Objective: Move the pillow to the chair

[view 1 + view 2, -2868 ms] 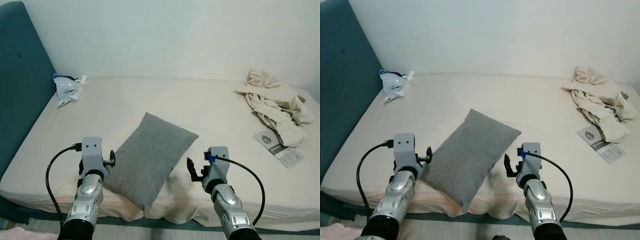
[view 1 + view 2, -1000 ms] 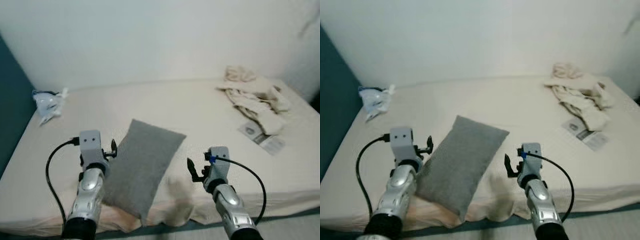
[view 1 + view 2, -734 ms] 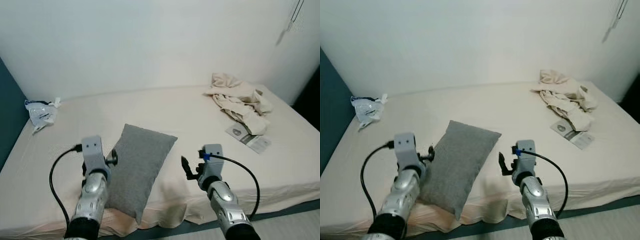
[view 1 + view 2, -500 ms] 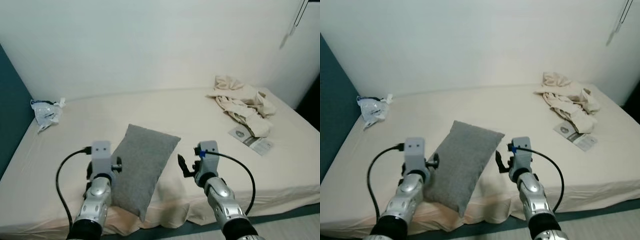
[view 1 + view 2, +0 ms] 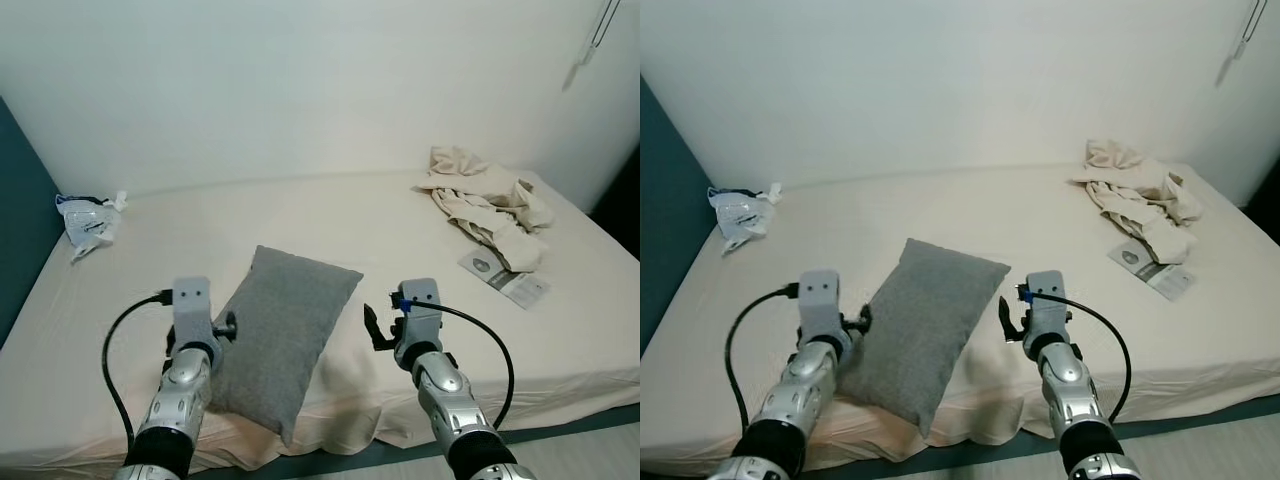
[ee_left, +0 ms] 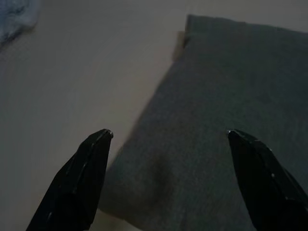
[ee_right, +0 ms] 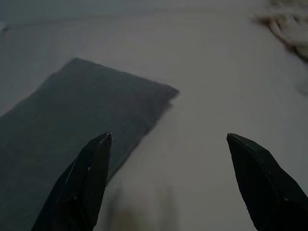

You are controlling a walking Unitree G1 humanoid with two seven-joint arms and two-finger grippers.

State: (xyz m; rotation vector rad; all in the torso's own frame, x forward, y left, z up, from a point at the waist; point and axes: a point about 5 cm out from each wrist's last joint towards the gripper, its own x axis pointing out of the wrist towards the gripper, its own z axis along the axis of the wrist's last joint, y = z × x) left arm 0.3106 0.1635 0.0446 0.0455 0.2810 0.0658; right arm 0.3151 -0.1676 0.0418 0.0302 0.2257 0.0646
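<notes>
One grey pillow [image 5: 280, 335] lies between the two grippers, the left gripper [image 6: 168, 178] and the right gripper [image 7: 166, 178]. Beyond the right one lie one heap of crumpled cream cloth [image 5: 485, 200] and one printed leaflet [image 5: 505, 278]. Far beyond the left one sits one crumpled plastic bag [image 5: 85, 220].

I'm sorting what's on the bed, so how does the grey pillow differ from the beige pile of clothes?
The pillow is grey, smooth and rectangular; the clothes pile is beige, crumpled and shapeless. The pillow lies at the near edge between the claws; the clothes sit at the far right. Both rest on the bed.
</notes>
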